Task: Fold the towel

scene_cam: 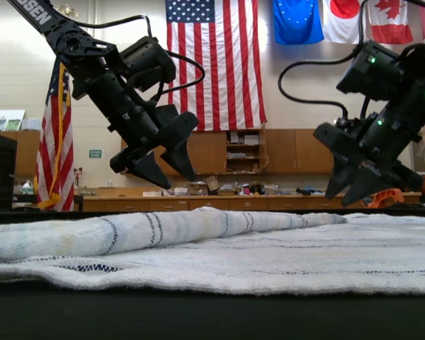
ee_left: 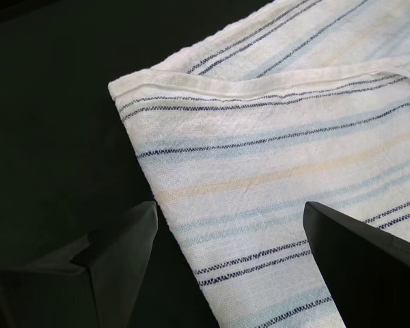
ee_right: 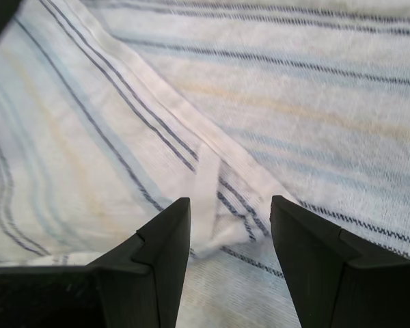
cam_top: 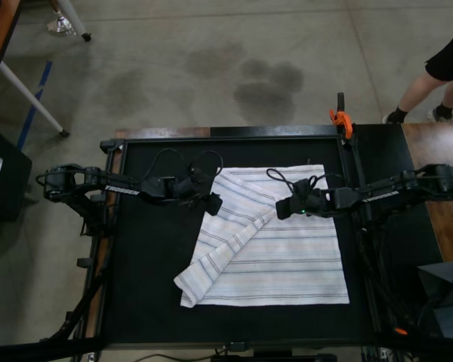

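The towel [cam_top: 275, 249] lies on the black bench [cam_top: 151, 264], already partly folded: in the top view its left portion is turned over diagonally onto the rest, so a sloping hemmed edge runs from the middle of the cloth down towards the near-left corner. Both arms hang above the far edge of the cloth, clear of it, as the exterior view shows. The left gripper [ee_left: 229, 236] is spread wide and empty over the upper corner of the folded flap, with bare bench just beside it. The right gripper [ee_right: 229, 225] is also parted and holds nothing, poised over the spot where the flap's hem ends in a small tucked point on the lower layer. This looks like the pause between folds, with the first diagonal one laid down untidily. The next move probably calls for each gripper to descend and pinch an edge, taking care to catch only the intended layer before drawing it across.
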Available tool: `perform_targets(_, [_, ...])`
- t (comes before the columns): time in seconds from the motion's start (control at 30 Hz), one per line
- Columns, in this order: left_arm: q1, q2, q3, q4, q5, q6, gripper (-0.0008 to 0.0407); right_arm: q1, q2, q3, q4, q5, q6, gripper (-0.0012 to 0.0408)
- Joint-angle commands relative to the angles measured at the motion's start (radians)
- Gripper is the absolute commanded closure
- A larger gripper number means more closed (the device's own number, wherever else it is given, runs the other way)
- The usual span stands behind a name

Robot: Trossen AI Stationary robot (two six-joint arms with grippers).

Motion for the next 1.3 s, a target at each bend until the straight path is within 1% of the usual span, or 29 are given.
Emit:
perform_targets(0.0, [0.0,0.002,0.001,0.0,0.0,0.002,0.0102,-0.002,0.024,0.0,0.011,0.0,0.008,0.0249])
perform_targets(0.2, [0.0,-0.002,0.001,0.0,0.0,0.001,0.0102,-0.001,0.095,0.0,0.014,0.0,0.031,0.0253])
perform_targets(0.33, [0.0,-0.002,0.001,0.0,0.0,0.001,0.0102,-0.001,0.121,0.0,0.029,0.0,0.035,0.0253])
perform_targets(0.6, [0.0,0.003,0.001,0.003,0.0,0.001,0.0102,-0.019,0.096,0.0,0.03,0.002,0.055,0.0253])
perform_targets(0.73, [0.0,0.002,0.001,0.002,0.0,0.001,0.0102,-0.027,0.095,0.0,0.06,0.002,0.056,0.0256])
perform_targets(0.8, [0.0,0.0,0.001,0.002,0.0,0.001,0.0102,-0.027,0.095,0.0,0.07,0.002,0.058,0.0269])
perform_targets(0.87, [0.0,0.0,0.001,0.002,0.0,0.001,0.0102,-0.027,0.095,0.0,0.071,0.002,0.066,0.0298])
perform_targets(1.03, [0.0,0.002,0.0,0.003,0.0,0.001,0.0102,-0.027,0.095,0.0,0.059,0.001,0.092,0.0406])
perform_targets(1.1, [0.0,0.0,0.0,0.002,0.0,0.001,0.0102,-0.027,0.095,0.0,0.068,0.001,0.086,0.0384])
perform_targets(1.17, [0.0,0.002,0.0,0.002,0.0,0.001,0.0102,-0.027,0.094,0.0,0.077,0.001,0.085,0.0374])
perform_targets(1.23, [0.0,0.002,0.0,0.002,0.0,0.001,0.0102,-0.027,0.094,0.005,0.072,0.002,0.083,0.0382])
perform_targets(1.27, [0.0,0.002,0.0,0.002,0.0,0.001,0.0102,-0.027,0.094,0.008,0.067,0.002,0.077,0.0393])
